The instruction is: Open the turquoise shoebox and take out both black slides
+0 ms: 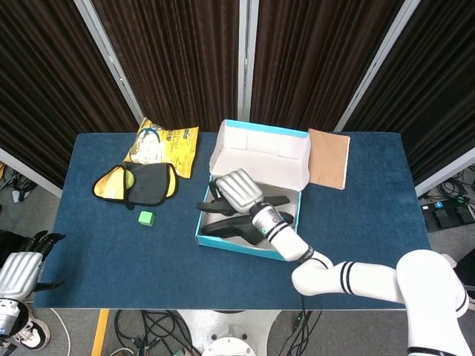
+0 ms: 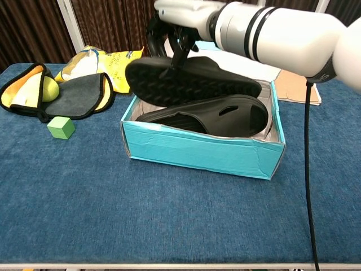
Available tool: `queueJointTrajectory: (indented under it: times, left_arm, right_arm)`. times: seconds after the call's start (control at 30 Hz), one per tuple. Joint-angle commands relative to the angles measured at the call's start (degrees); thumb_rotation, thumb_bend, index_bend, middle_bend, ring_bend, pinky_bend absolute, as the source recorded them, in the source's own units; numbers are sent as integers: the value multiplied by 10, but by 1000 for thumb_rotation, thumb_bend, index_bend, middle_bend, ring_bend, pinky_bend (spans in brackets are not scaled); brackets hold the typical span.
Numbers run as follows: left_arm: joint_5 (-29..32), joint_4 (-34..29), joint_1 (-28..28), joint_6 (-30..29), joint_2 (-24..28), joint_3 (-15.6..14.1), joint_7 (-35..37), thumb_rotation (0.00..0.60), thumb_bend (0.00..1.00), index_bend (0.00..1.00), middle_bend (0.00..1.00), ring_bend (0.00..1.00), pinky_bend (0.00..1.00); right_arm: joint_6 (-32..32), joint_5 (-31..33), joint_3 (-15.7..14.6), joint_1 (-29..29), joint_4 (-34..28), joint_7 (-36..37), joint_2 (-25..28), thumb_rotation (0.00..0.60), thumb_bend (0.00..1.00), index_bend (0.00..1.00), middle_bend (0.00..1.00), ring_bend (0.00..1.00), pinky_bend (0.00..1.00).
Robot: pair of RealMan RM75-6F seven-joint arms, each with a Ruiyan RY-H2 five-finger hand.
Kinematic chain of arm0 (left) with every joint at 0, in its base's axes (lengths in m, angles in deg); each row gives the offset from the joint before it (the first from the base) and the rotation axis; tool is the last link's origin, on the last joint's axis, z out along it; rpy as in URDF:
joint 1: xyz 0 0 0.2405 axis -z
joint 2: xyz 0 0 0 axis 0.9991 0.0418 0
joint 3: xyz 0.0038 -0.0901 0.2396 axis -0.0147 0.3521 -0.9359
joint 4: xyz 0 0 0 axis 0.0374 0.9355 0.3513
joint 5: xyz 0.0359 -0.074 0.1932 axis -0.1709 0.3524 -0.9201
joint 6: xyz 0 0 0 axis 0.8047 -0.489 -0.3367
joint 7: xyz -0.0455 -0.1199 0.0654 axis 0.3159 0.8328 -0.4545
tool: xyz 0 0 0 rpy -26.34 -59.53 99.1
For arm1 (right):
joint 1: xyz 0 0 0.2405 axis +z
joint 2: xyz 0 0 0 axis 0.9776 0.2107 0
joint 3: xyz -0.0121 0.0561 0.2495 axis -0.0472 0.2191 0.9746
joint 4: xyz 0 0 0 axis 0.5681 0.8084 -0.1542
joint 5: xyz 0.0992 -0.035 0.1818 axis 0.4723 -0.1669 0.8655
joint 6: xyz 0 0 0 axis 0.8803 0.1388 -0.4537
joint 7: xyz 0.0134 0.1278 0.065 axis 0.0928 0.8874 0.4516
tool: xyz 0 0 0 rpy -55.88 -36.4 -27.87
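right robot hand gripping upper black slide | looks light, stiffish foam | best held mid-strap | left robot hand off-surface, empty, fingers apart

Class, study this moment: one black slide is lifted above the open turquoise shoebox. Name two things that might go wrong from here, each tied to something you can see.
1. The right hand grips the lifted slide near one end only, so it may tip or slip back into the shoebox.
2. The lifted slide hangs close over the second slide and the box's left wall, so it might snag and drag the light box.
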Motion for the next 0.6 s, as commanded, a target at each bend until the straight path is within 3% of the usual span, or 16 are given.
queueJointTrajectory:
  times: [0.03, 0.3, 0.6]
  left_arm:
    - [1, 1, 0, 0, -1, 1, 0, 600, 4, 157, 148, 81, 296]
    - [-2, 0, 3, -2, -5, 3, -2, 600, 4, 157, 148, 81, 296]
    - [-9, -6, 6, -3, -7, 2, -7, 600, 4, 157, 148, 81, 296]
  right_arm:
    - [62, -76, 11, -26, -31, 23, 20, 600, 394, 903, 737, 600, 759]
    - [160, -167, 25, -69, -99, 8, 82, 600, 397, 903, 737, 600, 760]
    - [244, -191, -27, -172, -142, -81, 163, 600, 393, 903, 736, 600, 759]
